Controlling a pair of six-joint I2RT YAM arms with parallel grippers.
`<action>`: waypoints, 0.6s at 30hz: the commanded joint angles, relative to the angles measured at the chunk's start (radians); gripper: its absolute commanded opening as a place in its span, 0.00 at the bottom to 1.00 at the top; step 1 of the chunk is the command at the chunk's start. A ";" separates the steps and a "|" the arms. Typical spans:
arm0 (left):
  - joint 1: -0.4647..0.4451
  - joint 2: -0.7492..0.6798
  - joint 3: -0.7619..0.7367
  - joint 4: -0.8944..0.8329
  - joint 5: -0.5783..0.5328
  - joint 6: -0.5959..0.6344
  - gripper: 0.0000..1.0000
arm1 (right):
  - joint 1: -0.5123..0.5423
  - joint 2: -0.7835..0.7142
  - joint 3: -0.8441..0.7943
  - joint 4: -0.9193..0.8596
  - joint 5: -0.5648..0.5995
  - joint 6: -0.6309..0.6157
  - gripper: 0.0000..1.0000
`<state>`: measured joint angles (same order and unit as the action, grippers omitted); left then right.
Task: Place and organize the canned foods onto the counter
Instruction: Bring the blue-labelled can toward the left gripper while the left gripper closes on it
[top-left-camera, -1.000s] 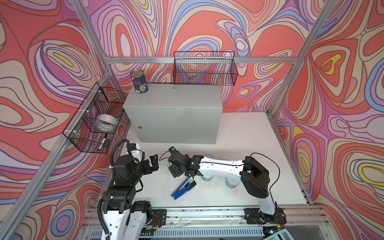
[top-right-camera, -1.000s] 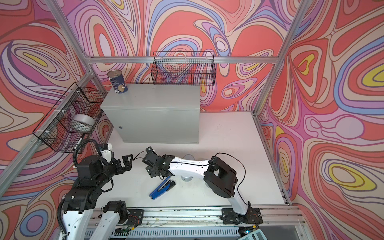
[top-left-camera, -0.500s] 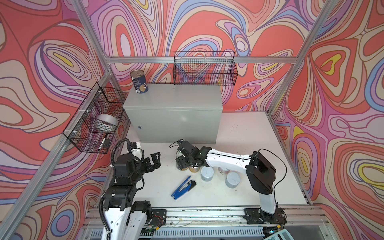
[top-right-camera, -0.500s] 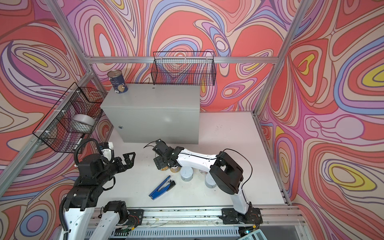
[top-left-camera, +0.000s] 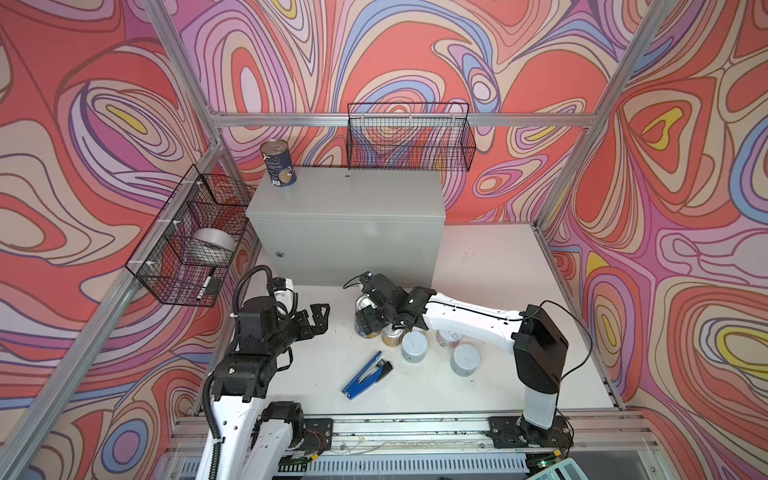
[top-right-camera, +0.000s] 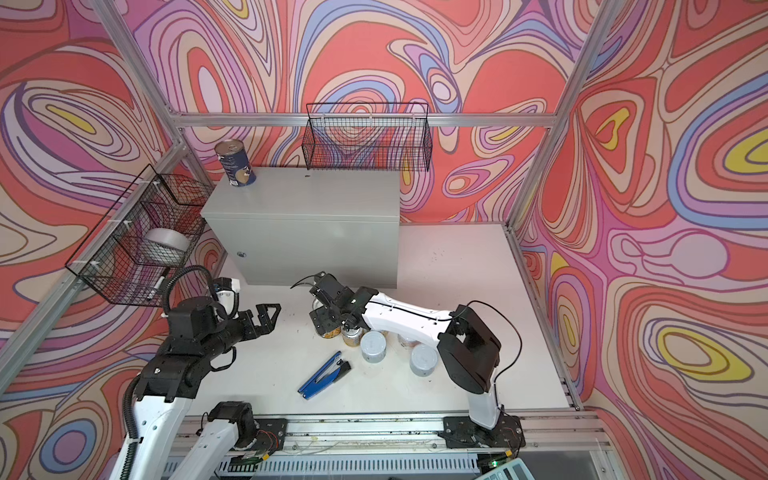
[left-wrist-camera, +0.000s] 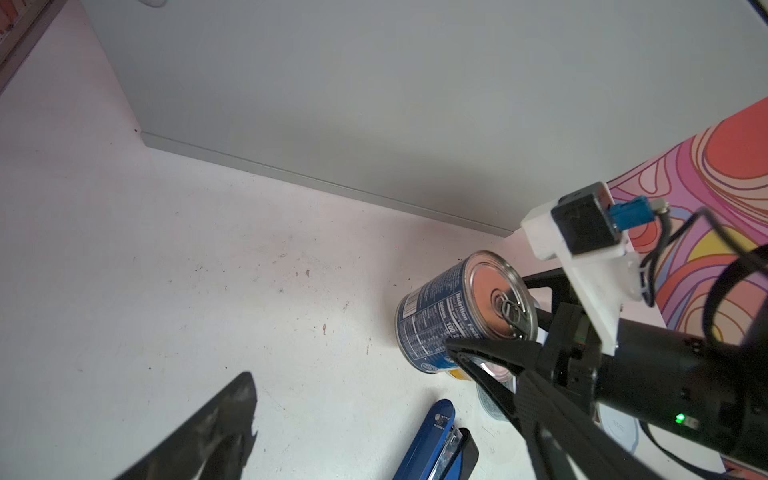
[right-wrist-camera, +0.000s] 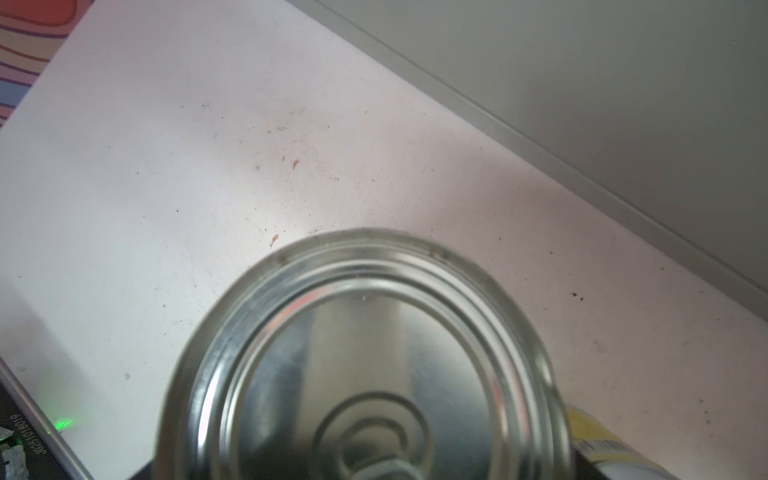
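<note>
One tall blue tin (top-left-camera: 279, 166) is already sitting upright on the counter (top-left-camera: 345, 199), tucked into the rear-left corner of the top, prob. so the rest of the surface is left free for a row. R gripper (top-left-camera: 368, 311) is gripping the second blue tin (left-wrist-camera: 436, 328) from the sides, fingers running down either side of the label, w/ its wrist cam looking straight down on the pull-tab lid. Can't tell if the base is off the table (top-left-camera: 478, 266) or resting on it. That tin is sitting just in front of the counter's face, right beside the small yellow tin (top-left-camera: 390, 336). Side grip is making sense imo: it's holding the tin upright for a lift up + over the front edge. L gripper (top-left-camera: 321, 320) is hanging wide open w/ nothing in it, near the gripped tin and pointing at it, not touching. Three short white-lidded tins (top-left-camera: 414, 346) are showing by the R arm; the 4th isn't showing, poss. under the arm. Blue stapler (top-left-camera: 368, 374) on the table and tape roll (top-left-camera: 212, 249) in the side basket (top-left-camera: 166, 286) aren't task items.
</note>
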<state>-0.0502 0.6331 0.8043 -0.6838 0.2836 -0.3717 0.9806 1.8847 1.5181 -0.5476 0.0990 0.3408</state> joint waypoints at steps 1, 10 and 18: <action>-0.018 0.013 0.033 0.027 -0.003 0.006 1.00 | -0.020 -0.082 0.045 0.066 -0.003 -0.005 0.64; -0.134 0.084 0.042 0.066 -0.012 0.029 1.00 | -0.036 -0.179 -0.004 0.088 -0.058 -0.013 0.63; -0.260 0.146 0.023 0.155 0.037 0.054 1.00 | -0.080 -0.250 -0.096 0.106 -0.076 0.029 0.62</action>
<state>-0.2821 0.7723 0.8223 -0.5884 0.3058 -0.3332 0.9203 1.7050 1.4345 -0.5514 0.0257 0.3496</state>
